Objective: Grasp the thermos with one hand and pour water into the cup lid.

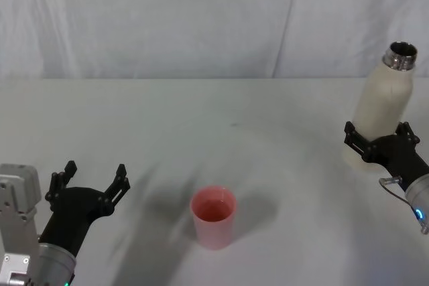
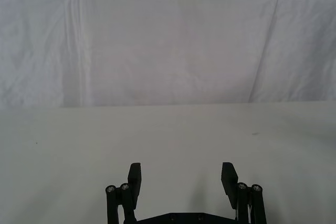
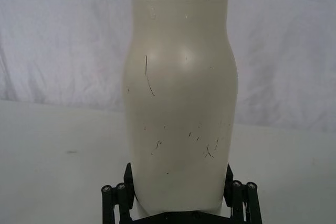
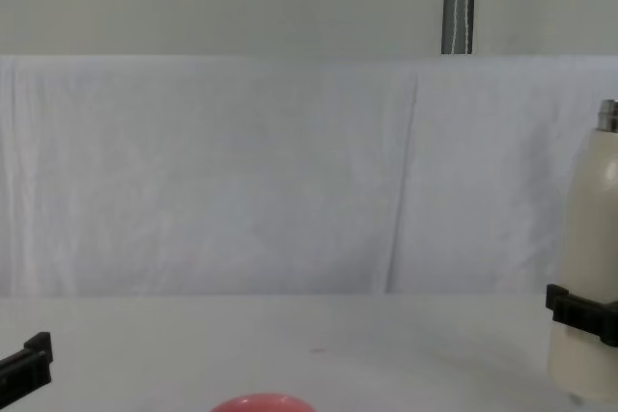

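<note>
So the right hand is wrapped around the lower part of the thermos, black fingers on either side of the cream body and pressed against it, way over at the right side of the desk. The bottle stands pretty much upright, with its open silver neck pointing up. In the right wrist view the thermos sits squarely between the two fingers, and you can see little scuffs on its paint. The cup lid is the pink one standing open side up near the front middle of the desk, well apart from the bottle. The left hand hovers at the front left with its fingers spread wide and nothing between them, off to the side of the cup lid.
</note>
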Action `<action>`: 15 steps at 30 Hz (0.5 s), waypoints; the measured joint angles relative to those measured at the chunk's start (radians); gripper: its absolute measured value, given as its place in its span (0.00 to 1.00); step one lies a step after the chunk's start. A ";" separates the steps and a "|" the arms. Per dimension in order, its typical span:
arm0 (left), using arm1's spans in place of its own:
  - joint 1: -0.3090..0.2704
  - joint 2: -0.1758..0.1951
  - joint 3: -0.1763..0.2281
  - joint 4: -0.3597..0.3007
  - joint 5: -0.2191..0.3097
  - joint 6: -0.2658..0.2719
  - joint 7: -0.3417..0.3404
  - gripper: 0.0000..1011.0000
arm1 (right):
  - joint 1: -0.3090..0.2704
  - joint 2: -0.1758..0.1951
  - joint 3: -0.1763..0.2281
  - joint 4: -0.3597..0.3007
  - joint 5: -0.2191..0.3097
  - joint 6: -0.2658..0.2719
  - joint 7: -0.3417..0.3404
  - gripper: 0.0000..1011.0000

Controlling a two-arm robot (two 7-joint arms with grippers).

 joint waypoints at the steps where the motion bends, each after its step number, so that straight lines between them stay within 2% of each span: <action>1: 0.000 0.000 0.000 0.000 0.000 0.000 0.000 0.99 | 0.002 -0.001 -0.001 0.003 0.000 -0.001 0.000 0.95; 15: 0.000 0.000 0.000 0.000 0.000 0.000 0.000 0.99 | 0.073 -0.021 -0.024 0.103 -0.007 -0.026 0.016 0.95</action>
